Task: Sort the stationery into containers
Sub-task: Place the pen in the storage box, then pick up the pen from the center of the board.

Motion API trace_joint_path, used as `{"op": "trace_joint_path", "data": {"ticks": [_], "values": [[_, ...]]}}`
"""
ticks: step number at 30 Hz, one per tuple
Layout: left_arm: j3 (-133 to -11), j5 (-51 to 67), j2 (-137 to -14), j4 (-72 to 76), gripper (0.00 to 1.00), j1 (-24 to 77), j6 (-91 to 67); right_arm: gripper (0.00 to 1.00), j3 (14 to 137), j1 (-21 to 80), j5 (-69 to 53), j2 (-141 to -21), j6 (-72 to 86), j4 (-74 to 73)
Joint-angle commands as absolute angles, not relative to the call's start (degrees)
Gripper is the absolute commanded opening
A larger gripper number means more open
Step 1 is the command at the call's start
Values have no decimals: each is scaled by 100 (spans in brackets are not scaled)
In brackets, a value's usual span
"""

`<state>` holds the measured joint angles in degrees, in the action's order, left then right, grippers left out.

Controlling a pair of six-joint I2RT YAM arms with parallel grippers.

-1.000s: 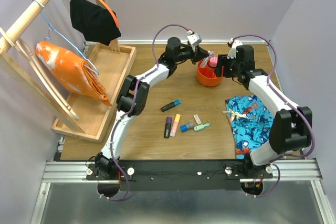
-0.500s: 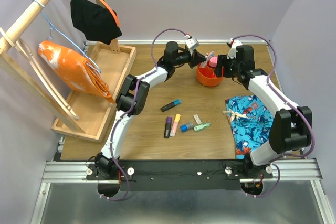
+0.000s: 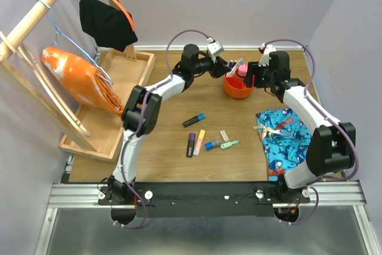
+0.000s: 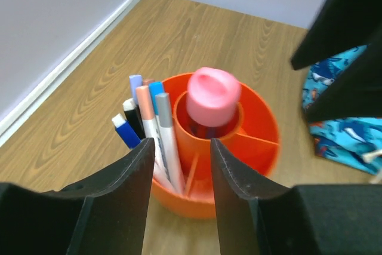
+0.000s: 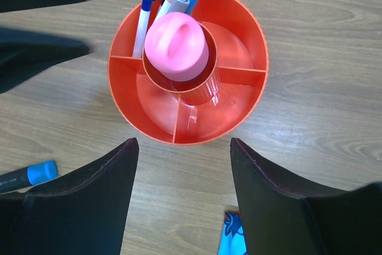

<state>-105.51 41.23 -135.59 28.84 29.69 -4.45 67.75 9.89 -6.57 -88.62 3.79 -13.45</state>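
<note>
Two robot arms meet over an orange pot [image 3: 239, 86] at the far side of the wooden worktop [image 3: 173, 165]. The left hand [image 3: 222, 64] hangs just left of the pot with its jaws partly apart and nothing between them. The right hand [image 3: 250, 76] stands on the pot's right with its jaws wide, gripping nothing.

A pink-capped object [image 5: 177, 46] stands upright in the pot's round middle cell. A cluster of pens [image 4: 156, 123] with blue, black and pale caps leans in one outer compartment. The other compartments that show hold nothing.

Nearer the arms' bases, loose stationery lies in a small group well apart from the pot: a black marker with a blue cap [image 3: 194, 120], a purple marker [image 3: 191, 144], an orange marker [image 3: 199, 142], a blue marker [image 3: 212, 144], a green marker [image 3: 229, 144] and a small eraser [image 3: 224, 135]. A blue patterned cloth [image 3: 283, 138] lies to the right, and a light-wood tray [image 3: 119, 88] to the left.
</note>
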Motion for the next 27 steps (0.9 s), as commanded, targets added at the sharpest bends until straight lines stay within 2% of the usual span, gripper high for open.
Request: {"op": "trace_joint_path", "data": {"ticks": [1,8,12,15,20,27], "values": [[-9260,3877,-11598,2164,52,2962,297,71,6575,967,-790,-8438,177,-1222],[-7525,3280,-9733,-24,54,2988,1271,72,6196,967,-1432,-8157,-571,-1397],[-7286,2691,-9413,-2077,52,3041,1862,72,6196,967,-1810,-8025,-720,-1739],[-7242,2165,-9439,-2906,50,3137,1646,71,6030,967,-2091,-7867,-703,-1714],[-7006,1776,-9554,-3323,50,3252,1072,71,5626,976,-2672,-7699,-625,-1538],[-7364,1284,-10062,-3260,52,3568,1705,71,5739,976,-2602,-7769,-615,-1503]]}}
